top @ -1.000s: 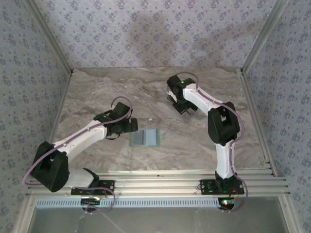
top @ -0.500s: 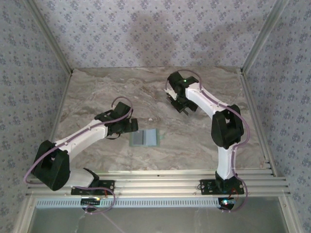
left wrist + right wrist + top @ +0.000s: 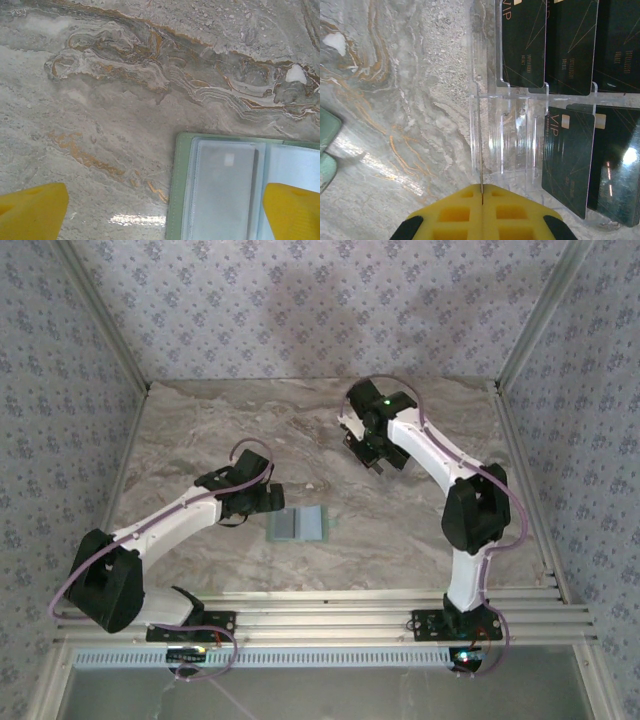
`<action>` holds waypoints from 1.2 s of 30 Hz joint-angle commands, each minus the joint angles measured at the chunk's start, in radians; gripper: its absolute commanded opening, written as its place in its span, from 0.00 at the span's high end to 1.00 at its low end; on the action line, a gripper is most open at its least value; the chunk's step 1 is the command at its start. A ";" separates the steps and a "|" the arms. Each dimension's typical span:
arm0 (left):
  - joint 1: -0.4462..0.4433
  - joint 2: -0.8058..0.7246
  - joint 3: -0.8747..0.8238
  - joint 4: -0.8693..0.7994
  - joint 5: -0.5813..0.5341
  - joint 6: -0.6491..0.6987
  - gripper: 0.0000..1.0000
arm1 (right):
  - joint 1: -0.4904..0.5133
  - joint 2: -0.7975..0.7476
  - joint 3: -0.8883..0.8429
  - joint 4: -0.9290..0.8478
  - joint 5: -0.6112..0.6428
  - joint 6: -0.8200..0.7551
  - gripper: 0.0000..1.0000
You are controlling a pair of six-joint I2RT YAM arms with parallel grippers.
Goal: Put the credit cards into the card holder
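Right gripper (image 3: 481,192) farther back, shut at credit cards' (image 3: 570,45) rack (image 3: 510,130); left gripper (image 3: 162,212) wide open

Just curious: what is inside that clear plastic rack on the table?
Black credit cards sit in the clear rack; some of its slots are empty. The cards overlap, so how many lie behind the front ones cannot be seen.

The card holder (image 3: 298,525) lies spread on the worktop (image 3: 200,430), just right of the left tool (image 3: 268,498); farther back and right, the credit cards (image 3: 570,45) sit in a rack (image 3: 505,145) before the right tool (image 3: 481,205)
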 commanded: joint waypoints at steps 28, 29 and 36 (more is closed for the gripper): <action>0.010 0.029 0.047 -0.016 -0.059 0.089 0.00 | 0.082 -0.418 -0.308 0.291 -0.265 0.463 1.00; 0.010 0.029 0.048 -0.018 -0.060 0.090 0.00 | 0.087 -0.434 -0.334 0.319 -0.272 0.489 1.00; 0.010 0.039 0.049 -0.045 -0.044 0.088 0.00 | 0.104 -0.540 -0.611 0.634 -0.360 0.713 1.00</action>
